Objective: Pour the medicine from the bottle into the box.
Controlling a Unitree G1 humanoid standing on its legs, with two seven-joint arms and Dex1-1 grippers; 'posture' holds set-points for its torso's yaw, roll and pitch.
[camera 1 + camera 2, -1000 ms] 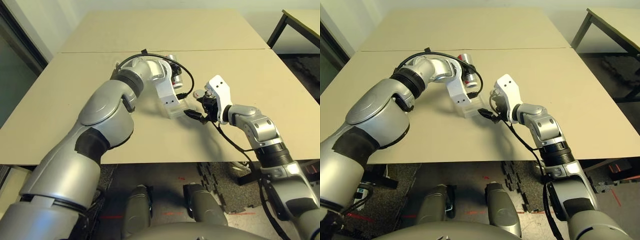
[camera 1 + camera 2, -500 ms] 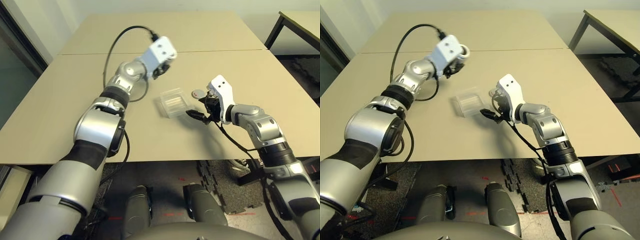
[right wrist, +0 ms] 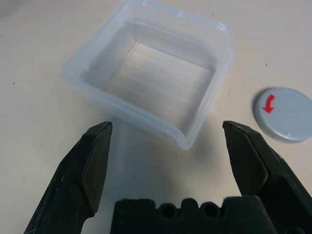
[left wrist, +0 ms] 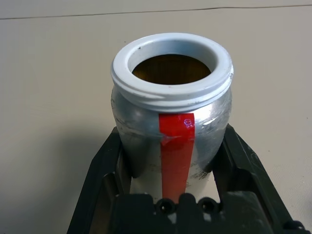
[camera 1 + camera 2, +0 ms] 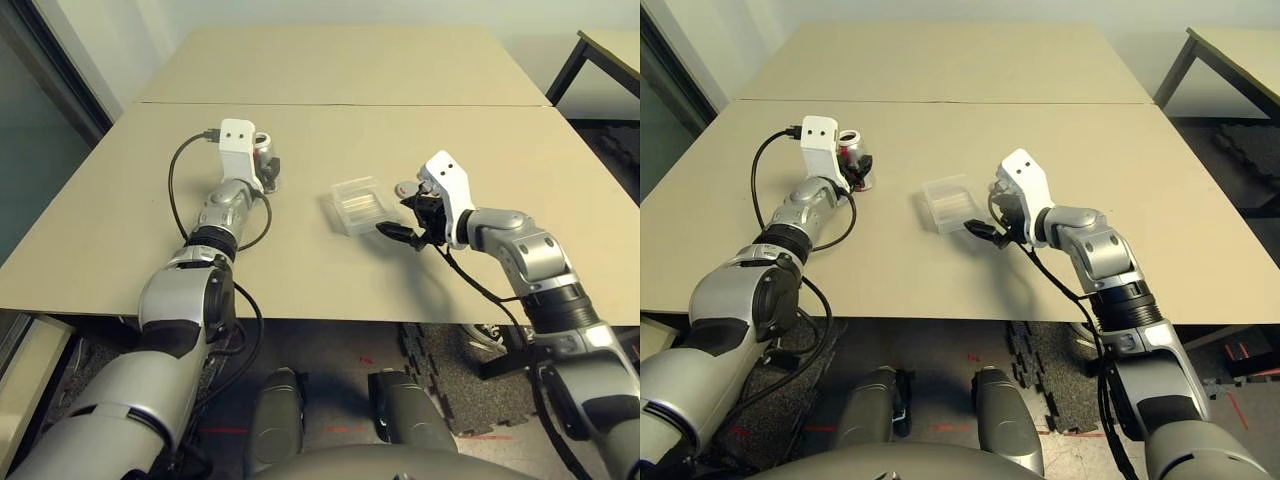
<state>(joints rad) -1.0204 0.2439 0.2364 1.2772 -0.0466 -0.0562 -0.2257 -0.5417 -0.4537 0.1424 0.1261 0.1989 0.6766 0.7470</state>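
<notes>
On the table's left side, the left gripper (image 4: 170, 195) clamps the upright bottle (image 4: 171, 105); release it squarely so it stands. The right gripper (image 3: 168, 165) hangs open beside the box (image 3: 151, 92). Count: one bottle, one box, one cap (image 3: 283, 113); the medicine is not discernible, possibly poured.

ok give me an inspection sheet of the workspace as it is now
surface: tan table, a seam across it
bottle: bottle upright, mouth open, between the left claw fingers, left of the box
box: clear box on the table, in front of the right claw; no medicine seen in it
clutter: grey cap with a red arrow, lying beside the box
grippers: left shut on bottle, right open, holding nothing
cables: black cable looping by the left wrist
surroundings: another table at far right
</notes>
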